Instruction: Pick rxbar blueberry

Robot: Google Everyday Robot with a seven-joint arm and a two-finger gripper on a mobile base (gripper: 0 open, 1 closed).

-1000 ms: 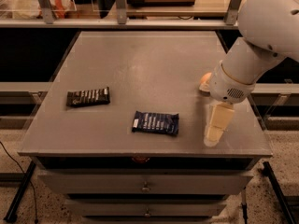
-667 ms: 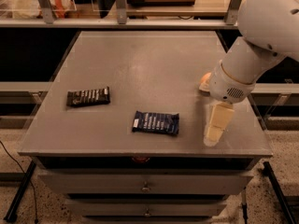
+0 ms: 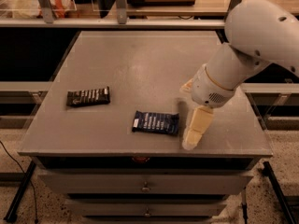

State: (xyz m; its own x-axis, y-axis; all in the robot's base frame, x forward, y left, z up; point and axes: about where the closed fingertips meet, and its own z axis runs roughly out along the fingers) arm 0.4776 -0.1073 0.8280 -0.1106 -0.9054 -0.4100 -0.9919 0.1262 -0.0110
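Note:
The rxbar blueberry [image 3: 155, 122], a flat navy-blue wrapper with white text, lies flat near the front edge of the grey table [image 3: 140, 59]. My gripper [image 3: 195, 130] is cream-coloured and points down at the table, just to the right of the bar's right end. It hangs from the white arm [image 3: 243, 55], which comes in from the upper right. Nothing shows in the gripper.
A slimmer black-brown bar wrapper [image 3: 88, 96] lies to the left on the table. My gripper's other finger [image 3: 187, 85] peeks out behind the arm's wrist. Drawers [image 3: 145, 183] sit under the table front. Shelving and a counter run along the back.
My gripper and arm have moved left, closer to the right end of the blue bar. The bars have not moved.

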